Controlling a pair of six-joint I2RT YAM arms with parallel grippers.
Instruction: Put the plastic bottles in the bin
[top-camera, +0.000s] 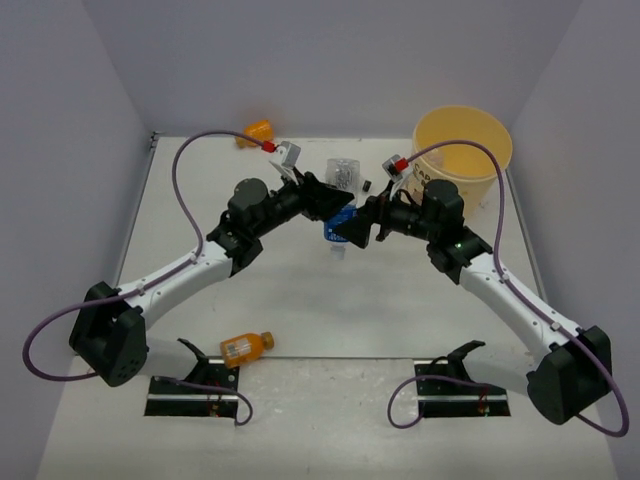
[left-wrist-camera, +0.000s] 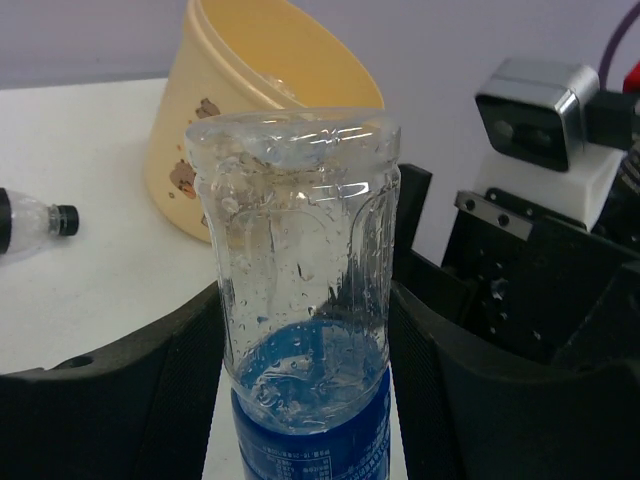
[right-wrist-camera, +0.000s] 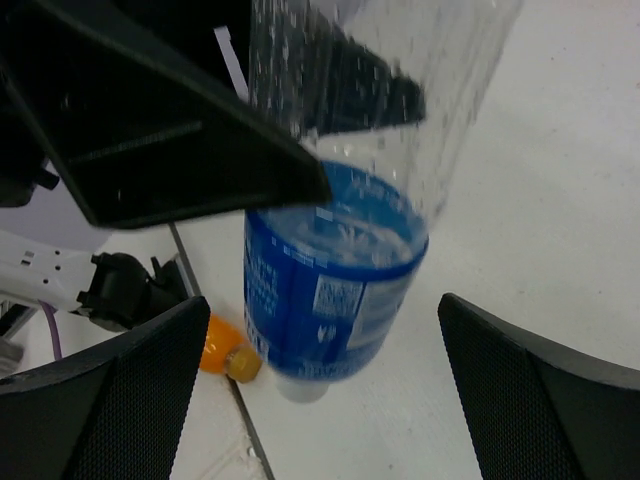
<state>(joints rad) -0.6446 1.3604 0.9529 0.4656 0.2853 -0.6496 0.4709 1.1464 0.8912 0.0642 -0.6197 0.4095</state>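
Observation:
A clear plastic bottle with a blue label (top-camera: 338, 232) hangs cap-down over the middle of the table. My left gripper (top-camera: 333, 208) is shut on it, and both fingers press its sides in the left wrist view, on the bottle (left-wrist-camera: 305, 300). My right gripper (right-wrist-camera: 322, 305) is open, its fingers (right-wrist-camera: 540, 390) wide on either side of the same bottle (right-wrist-camera: 330, 290) without touching it. The pale-yellow bin (top-camera: 462, 145) stands at the back right. Other bottles lie on the table: an orange one (top-camera: 258, 132) at the back, an orange one (top-camera: 245, 346) near the front, a clear one (top-camera: 344, 172) behind the grippers.
White walls close the table on three sides. The bin (left-wrist-camera: 260, 90) rises just behind the held bottle in the left wrist view. A bottle with a black cap (left-wrist-camera: 35, 220) lies to its left. Two black mounts (top-camera: 195, 385) sit at the front edge.

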